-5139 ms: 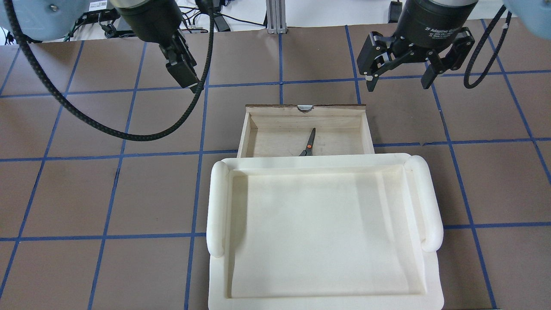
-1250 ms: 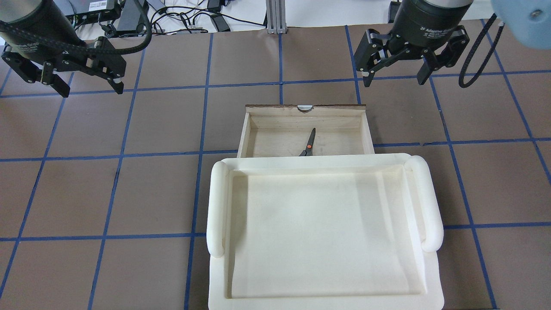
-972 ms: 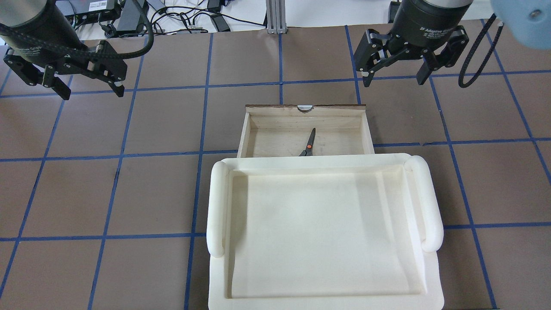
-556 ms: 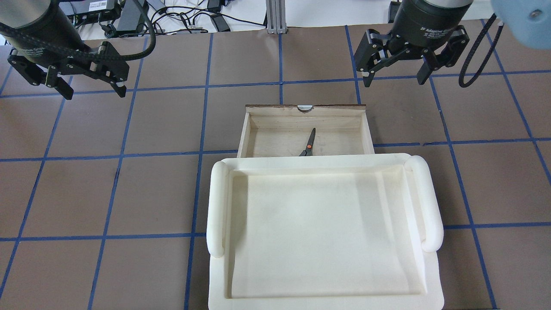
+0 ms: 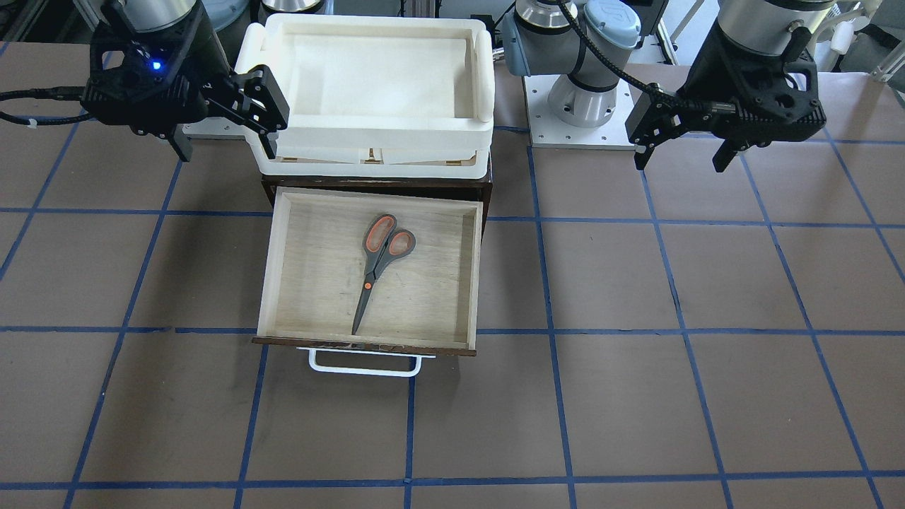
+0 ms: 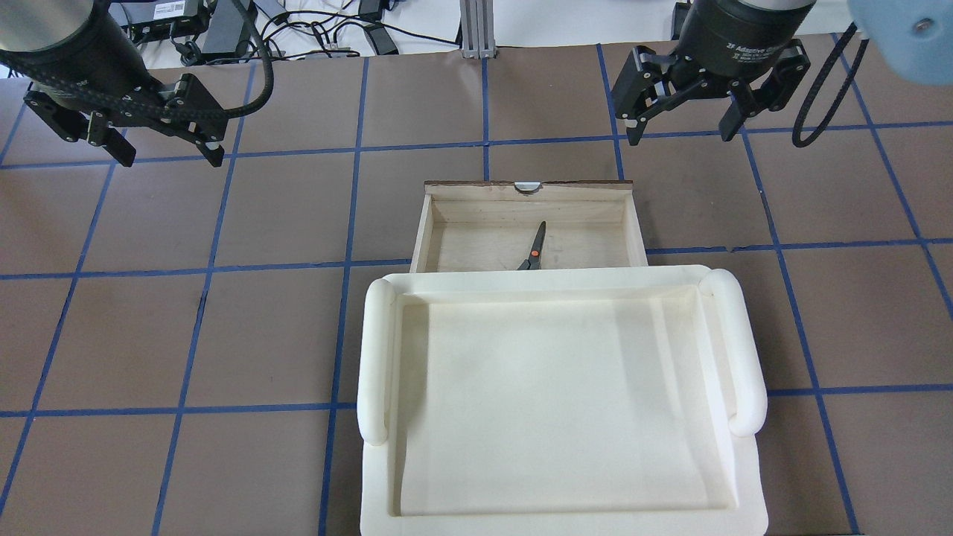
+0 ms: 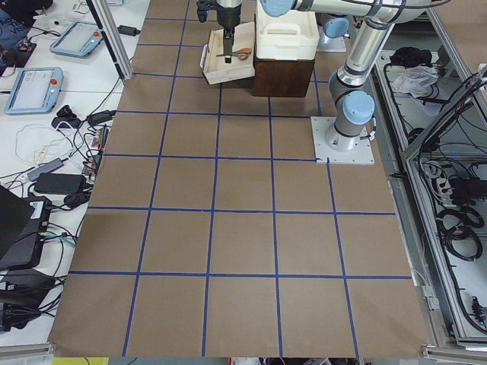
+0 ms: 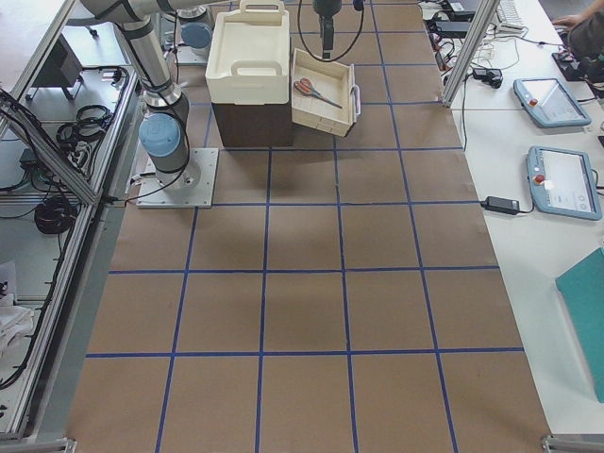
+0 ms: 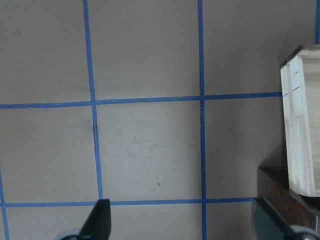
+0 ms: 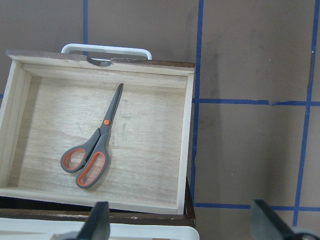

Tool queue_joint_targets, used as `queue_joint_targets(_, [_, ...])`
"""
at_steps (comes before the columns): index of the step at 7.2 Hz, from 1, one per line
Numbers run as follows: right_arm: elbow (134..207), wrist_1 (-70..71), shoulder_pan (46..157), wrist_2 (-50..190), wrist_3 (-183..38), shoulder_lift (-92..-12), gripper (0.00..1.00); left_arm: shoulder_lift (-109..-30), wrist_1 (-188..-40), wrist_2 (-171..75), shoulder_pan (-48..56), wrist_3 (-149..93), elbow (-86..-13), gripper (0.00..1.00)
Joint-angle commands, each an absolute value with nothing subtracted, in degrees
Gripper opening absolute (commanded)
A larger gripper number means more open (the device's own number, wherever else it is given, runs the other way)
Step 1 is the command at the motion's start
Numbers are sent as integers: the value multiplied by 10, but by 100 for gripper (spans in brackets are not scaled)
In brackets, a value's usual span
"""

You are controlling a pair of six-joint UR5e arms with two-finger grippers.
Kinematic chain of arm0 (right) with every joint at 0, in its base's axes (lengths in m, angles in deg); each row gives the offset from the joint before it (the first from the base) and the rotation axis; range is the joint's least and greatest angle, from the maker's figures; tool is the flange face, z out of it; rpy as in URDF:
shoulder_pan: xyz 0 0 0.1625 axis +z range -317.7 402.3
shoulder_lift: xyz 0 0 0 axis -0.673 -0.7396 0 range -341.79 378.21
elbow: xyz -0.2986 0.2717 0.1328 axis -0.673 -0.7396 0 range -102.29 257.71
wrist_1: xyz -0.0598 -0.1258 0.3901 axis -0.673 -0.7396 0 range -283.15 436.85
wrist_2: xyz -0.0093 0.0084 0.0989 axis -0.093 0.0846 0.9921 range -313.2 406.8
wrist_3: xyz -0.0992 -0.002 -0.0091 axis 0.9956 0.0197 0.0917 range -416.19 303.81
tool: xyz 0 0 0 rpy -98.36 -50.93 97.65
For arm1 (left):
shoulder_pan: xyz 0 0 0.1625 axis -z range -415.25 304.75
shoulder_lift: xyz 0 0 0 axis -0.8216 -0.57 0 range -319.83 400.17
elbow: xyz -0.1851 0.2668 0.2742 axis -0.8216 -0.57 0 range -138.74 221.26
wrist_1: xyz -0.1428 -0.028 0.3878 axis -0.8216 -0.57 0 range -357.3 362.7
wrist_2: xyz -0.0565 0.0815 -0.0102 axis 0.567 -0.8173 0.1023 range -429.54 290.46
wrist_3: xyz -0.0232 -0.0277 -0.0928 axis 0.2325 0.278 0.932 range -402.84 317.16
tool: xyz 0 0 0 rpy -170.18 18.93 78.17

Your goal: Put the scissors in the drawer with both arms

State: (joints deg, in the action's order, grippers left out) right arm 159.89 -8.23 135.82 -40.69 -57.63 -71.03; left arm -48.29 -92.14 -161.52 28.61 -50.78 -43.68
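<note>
The scissors [image 5: 375, 272] lie flat inside the open drawer [image 5: 269, 276], blades toward its dark front and white bar handle [image 5: 364, 367]. They also show in the right wrist view [image 10: 95, 150] and, partly hidden by the bin, in the overhead view [image 6: 533, 249]. My right gripper [image 6: 679, 138] is open and empty, raised beyond the drawer's front right corner. My left gripper [image 6: 171, 158] is open and empty, raised over bare table well left of the drawer [image 6: 525, 201]. The left wrist view shows only the drawer's corner [image 9: 300, 125].
A white tray-like bin [image 6: 376, 350] sits on top of the dark cabinet [image 5: 375, 185] that the drawer slides out of, and it hides the scissors' handles from overhead. Brown mat with blue grid lines surrounds the drawer. Cables and devices lie beyond the far table edge.
The left gripper, near the drawer with fingers turned edge-on five seconds ago, swung out left and has drifted slightly rightward in the last second. The right gripper barely moved. The scissors stayed put.
</note>
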Motion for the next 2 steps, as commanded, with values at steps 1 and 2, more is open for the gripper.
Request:
queue_joint_targets(1, [1599, -84, 1357, -413, -575, -710, 100, -482, -916, -1614, 286, -508, -438, 100])
queue_joint_targets(2, [1599, -85, 1357, -407, -576, -710, 100, -482, -916, -1613, 286, -508, -438, 100])
